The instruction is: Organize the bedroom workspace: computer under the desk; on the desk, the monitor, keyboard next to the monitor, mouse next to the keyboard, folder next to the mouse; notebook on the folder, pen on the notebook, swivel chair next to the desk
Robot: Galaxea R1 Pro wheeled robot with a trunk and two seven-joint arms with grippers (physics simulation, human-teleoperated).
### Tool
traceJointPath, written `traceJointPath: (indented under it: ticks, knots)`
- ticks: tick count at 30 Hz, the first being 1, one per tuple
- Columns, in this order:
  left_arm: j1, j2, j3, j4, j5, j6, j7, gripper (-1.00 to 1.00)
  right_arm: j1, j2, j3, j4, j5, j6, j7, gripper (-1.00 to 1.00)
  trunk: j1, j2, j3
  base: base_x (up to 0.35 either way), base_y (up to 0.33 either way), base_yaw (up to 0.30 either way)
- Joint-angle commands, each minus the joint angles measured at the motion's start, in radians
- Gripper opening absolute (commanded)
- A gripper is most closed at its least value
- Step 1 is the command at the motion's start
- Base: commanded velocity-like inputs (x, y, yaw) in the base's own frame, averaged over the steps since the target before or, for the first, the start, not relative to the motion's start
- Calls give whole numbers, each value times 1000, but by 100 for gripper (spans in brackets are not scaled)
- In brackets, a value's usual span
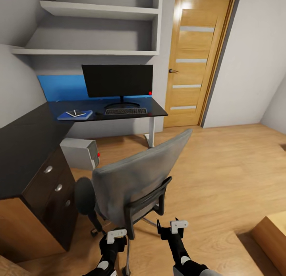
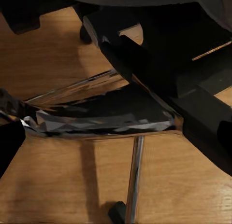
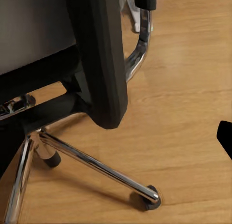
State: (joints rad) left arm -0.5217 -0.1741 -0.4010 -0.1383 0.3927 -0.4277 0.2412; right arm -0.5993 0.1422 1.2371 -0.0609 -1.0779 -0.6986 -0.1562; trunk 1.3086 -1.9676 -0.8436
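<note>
Black arms low behind the swivel chair (image 1: 135,181), both tools' states unclear.

1. From my seat, the swivel chair (image 1: 135,181) backrest hides its own seat and most of its chrome base.
2. The computer (image 1: 80,152) sits under the tabletop (image 1: 28,145); the tabletop edge hides its left part.
3. Behind the chair, I can't tell whether the left end effector (image 1: 113,238) or right end effector (image 1: 174,228) is parted or closed.
4. The mouse (image 1: 98,113), left of the keyboard (image 1: 126,111), is too small to make out.
</note>
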Motion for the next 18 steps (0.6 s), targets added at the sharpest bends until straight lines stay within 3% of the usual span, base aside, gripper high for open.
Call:
traceJointPath:
  ticks: [1, 12, 18]
  knots:
    - [-1, 0, -15, -1, -3, -2, 6, 100, -1, 0, 8, 0, -1, -1, -9, 100, 0, 0, -1, 76, 69, 35]
    - [-1, 0, -15, -1, -3, -2, 6, 100, -1, 0, 8, -1, -1, -1, -11, 100, 0, 0, -1, 10, 16, 119]
    - [-1, 0, -15, -1, -3, -2, 6, 100, -1, 0, 8, -1, -1, -1, -10, 100, 0, 0, -1, -184, 0, 153]
